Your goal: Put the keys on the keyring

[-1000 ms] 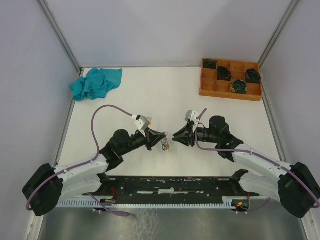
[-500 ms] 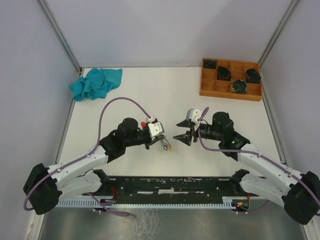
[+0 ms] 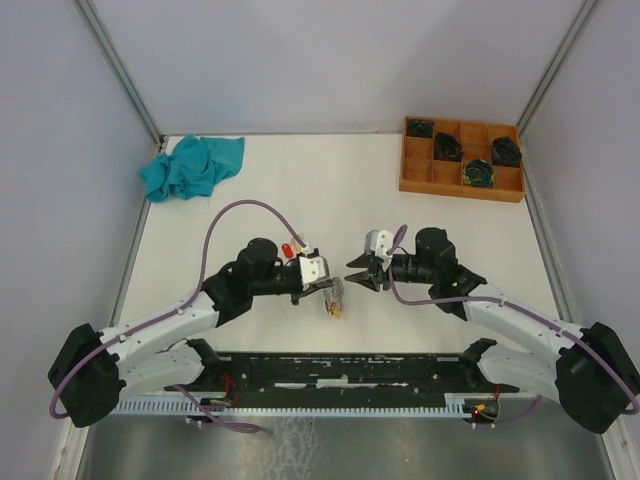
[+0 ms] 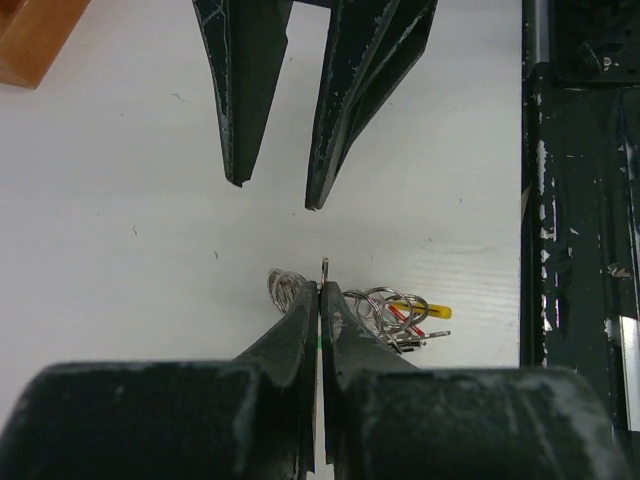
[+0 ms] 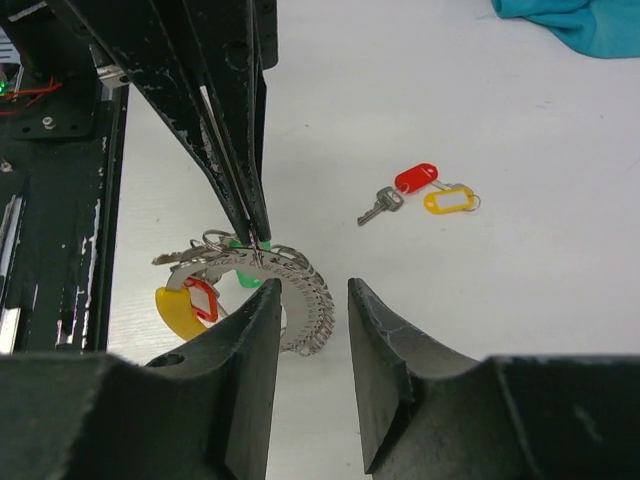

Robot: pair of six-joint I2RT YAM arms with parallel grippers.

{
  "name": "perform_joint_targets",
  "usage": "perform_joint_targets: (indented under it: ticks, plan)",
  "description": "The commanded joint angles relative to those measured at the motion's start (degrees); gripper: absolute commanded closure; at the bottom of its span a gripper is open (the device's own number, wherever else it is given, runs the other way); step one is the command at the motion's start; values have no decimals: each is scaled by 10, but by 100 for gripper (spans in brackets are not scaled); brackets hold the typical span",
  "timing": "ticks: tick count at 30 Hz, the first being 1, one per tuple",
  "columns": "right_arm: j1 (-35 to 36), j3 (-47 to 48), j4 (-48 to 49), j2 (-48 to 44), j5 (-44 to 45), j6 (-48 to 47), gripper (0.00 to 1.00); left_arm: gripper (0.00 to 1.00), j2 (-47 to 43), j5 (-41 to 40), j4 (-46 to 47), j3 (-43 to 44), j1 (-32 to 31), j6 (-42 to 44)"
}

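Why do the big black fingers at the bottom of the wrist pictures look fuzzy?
Left wrist view: the left gripper sits nearest the lens, so it blurs; the keyring beyond is sharper. Right wrist view: same for the right gripper, while the red-tagged key is crisp. Top view: soft, even light.

White tabletop [image 3: 300, 190]; crumpled teal cloth [image 3: 190, 166]; orange-brown wooden tray [image 3: 440, 188], black coils [image 3: 478, 173] with green marks; silvery-grey ribbed metal keyring [image 5: 312, 300], curved yellow plastic tag [image 5: 175, 312]; small silver key [image 5: 375, 208], red oval tag [image 5: 416, 177]; second yellow tag [image 5: 448, 201], white window.
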Motion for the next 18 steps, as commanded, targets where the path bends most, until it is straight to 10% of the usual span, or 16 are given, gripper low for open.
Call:
perform_joint_targets:
  ticks: [1,18]
  plan:
    - [8,-17,70,3,-34,-36,60,97,-2,38,76,-16,-1,13]
    - [56,-7,37,42,-33,-99,65,97,9,34,95,-23,-1,4]
